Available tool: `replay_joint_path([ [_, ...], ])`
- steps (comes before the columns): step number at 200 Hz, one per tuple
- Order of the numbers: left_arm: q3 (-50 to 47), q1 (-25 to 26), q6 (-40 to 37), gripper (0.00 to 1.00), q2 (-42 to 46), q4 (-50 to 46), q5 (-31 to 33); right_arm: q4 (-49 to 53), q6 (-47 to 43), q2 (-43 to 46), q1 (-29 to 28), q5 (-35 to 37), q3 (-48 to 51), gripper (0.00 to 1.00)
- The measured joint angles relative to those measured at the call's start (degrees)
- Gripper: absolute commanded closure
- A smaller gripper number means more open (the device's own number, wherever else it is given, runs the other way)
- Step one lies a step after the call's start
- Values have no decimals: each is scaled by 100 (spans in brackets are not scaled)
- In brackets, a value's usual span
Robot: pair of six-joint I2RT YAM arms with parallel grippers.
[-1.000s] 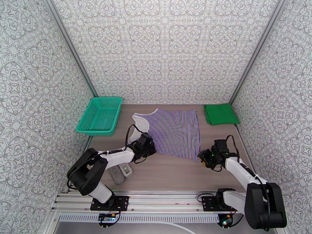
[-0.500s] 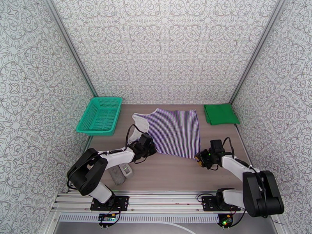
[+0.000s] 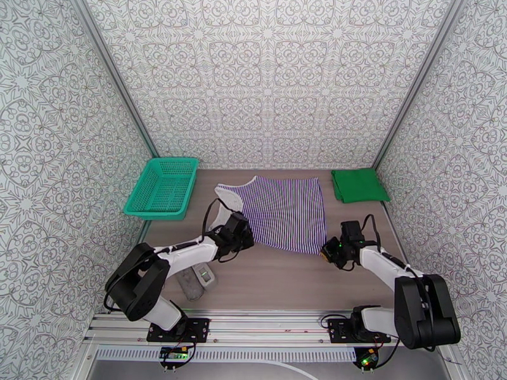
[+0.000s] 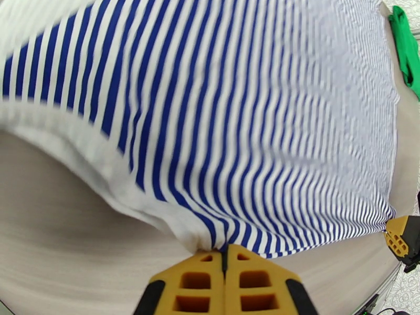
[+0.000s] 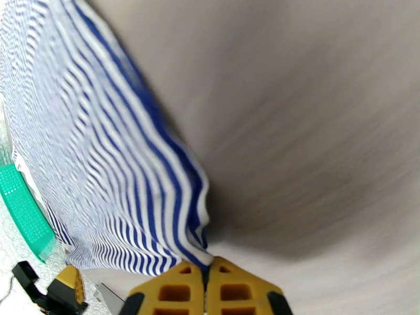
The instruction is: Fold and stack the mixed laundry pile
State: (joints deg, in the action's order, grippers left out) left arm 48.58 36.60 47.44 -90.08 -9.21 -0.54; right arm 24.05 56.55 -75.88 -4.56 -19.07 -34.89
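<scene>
Both hands are pinching the near hem of the striped top [image 3: 286,210]. The left hand [image 4: 226,254] is gripping its near-left corner and the right hand [image 5: 206,270] its near-right corner, jaws shut on cloth. For a clean fold, both corners should be rising together and travelling level toward the far edge, with the hem taut so that no slack is bunching between them. The top, sleeveless with thin navy-and-white stripes and white trim, is lying mostly flat at the middle of the bench [image 3: 285,283]. The green shirt [image 3: 359,184] is sitting folded at the far-right corner.
</scene>
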Motion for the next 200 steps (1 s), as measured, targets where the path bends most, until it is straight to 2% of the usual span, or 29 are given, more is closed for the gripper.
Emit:
replay_joint_path([
  [83,1110,-378,-560,100,-726,-428,-81,516,-721,-955,0,107,-1665,100],
  [141,1563,-654,-719,100,-1349,-474,-348,695,-1097,-1882,0,227,-2457,95],
  [159,1687,-737,-723,87,-1486,-472,-435,734,-1165,-2096,0,280,-2592,90],
  [178,1742,-804,-752,56,-1541,-470,-483,804,-1244,-2328,0,369,-2817,72],
  [200,1799,-907,-741,51,-1604,-472,-564,850,-1408,-2573,0,485,-3119,66],
])
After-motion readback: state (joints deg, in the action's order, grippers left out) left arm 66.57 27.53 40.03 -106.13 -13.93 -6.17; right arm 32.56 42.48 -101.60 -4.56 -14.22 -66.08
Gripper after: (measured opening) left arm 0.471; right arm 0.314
